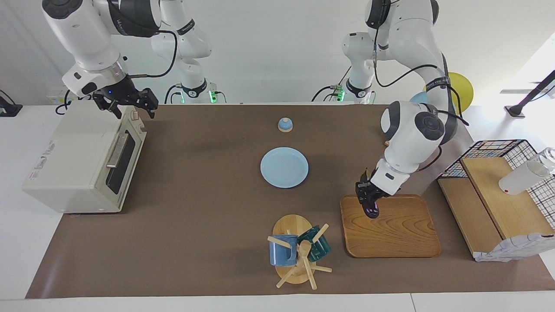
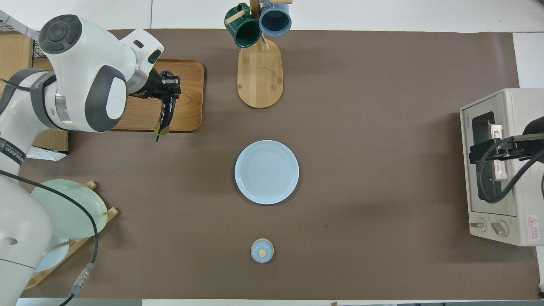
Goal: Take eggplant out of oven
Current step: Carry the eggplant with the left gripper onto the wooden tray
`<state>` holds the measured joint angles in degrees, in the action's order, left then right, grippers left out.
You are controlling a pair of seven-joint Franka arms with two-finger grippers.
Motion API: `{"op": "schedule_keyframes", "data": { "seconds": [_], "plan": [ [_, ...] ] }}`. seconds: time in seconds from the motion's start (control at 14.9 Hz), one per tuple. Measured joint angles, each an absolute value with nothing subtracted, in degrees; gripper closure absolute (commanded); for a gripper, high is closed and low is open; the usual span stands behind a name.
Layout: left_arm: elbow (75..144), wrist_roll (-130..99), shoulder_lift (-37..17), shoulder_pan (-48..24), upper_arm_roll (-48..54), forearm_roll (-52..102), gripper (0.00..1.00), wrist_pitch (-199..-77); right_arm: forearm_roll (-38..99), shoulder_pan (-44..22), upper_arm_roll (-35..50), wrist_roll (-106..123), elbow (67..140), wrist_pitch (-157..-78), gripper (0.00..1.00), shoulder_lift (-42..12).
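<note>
Left gripper (image 1: 367, 200), lower right of the facing view, is clamping the eggplant (image 2: 165, 114) over the wooden tray (image 1: 403, 236), likely for set-down; right gripper (image 1: 128, 104), spread apart, is waiting above the closed oven (image 1: 82, 158).

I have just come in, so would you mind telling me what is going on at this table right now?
The left gripper holds the eggplant in the air over the wooden tray. The eggplant is already out of the oven, whose door looks closed. The right gripper hangs over the oven's top front corner with its fingers spread, gripping nothing. The blue plate at mid-table is bare.
</note>
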<state>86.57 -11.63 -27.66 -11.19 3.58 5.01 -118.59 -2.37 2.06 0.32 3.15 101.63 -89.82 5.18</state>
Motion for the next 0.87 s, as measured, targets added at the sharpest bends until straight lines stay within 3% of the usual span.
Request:
{"op": "schedule_keyframes", "data": {
  "seconds": [0.4, 0.87],
  "plan": [
    [84.36, -6.24, -33.50, -7.97, 3.54, 1.83, 1.00, -124.21, -2.37, 2.07, 0.34, 3.15, 96.55, -86.79, 0.00, 1.53],
    [85.44, -5.60, -34.03, -6.64, 3.62, 1.11, 1.00, -127.31, -2.37, 1.63, 0.28, 3.15, 95.77, -86.49, 0.00, 1.53]
  ]
}}
